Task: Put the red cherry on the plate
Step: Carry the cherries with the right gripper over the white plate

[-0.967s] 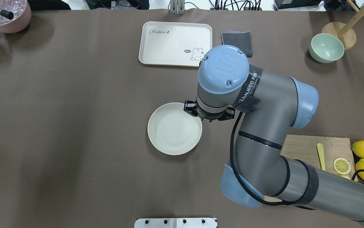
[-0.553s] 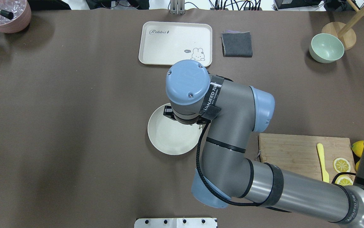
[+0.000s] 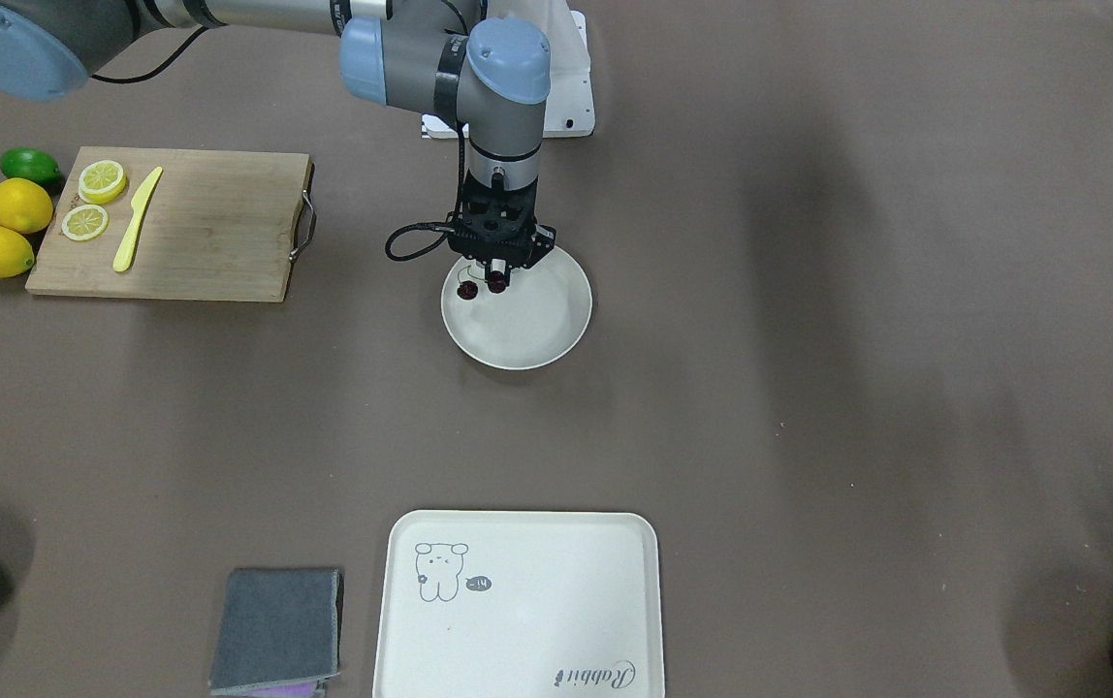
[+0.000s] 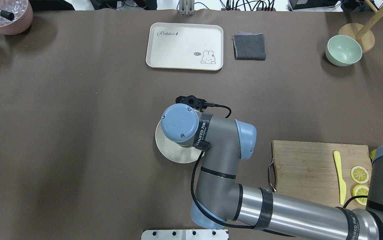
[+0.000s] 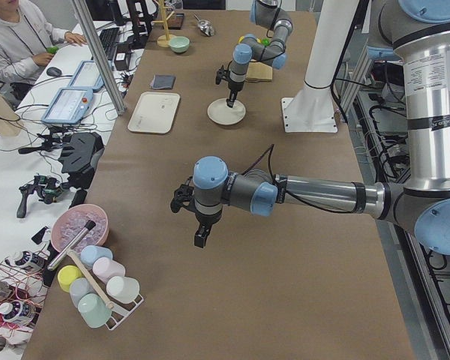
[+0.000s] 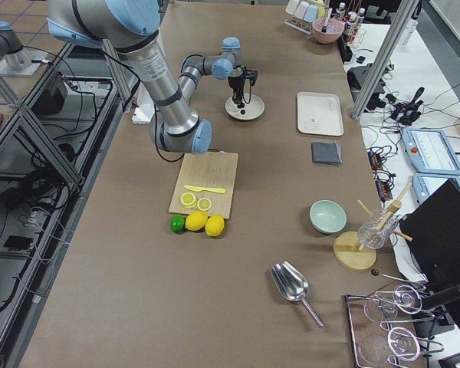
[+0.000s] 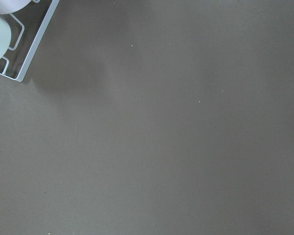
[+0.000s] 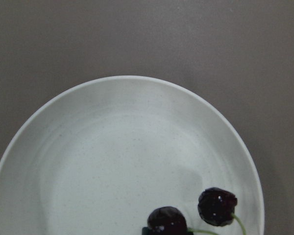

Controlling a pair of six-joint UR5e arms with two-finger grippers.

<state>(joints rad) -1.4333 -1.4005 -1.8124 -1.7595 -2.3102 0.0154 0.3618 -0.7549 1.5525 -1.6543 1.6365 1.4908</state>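
The red cherry is a pair of dark glossy cherries on thin green stems. It hangs just over the near-right part of the round cream plate. In the front-facing view my right gripper points straight down over the plate, shut on the red cherry. One fruit sits at the fingertips and the other dangles beside them. From overhead, the right wrist hides the gripper and most of the plate. My left gripper hovers over bare table far off; whether it is open or shut I cannot tell.
A rectangular cream tray, a folded grey cloth and a pale green bowl lie at the far side. A wooden cutting board with a yellow knife and lemon slices lies at the right. Lemons lie beside it.
My right arm has swung left and toward the robot's side. Its wrist now stands directly over the plate and covers most of it in the overhead view.
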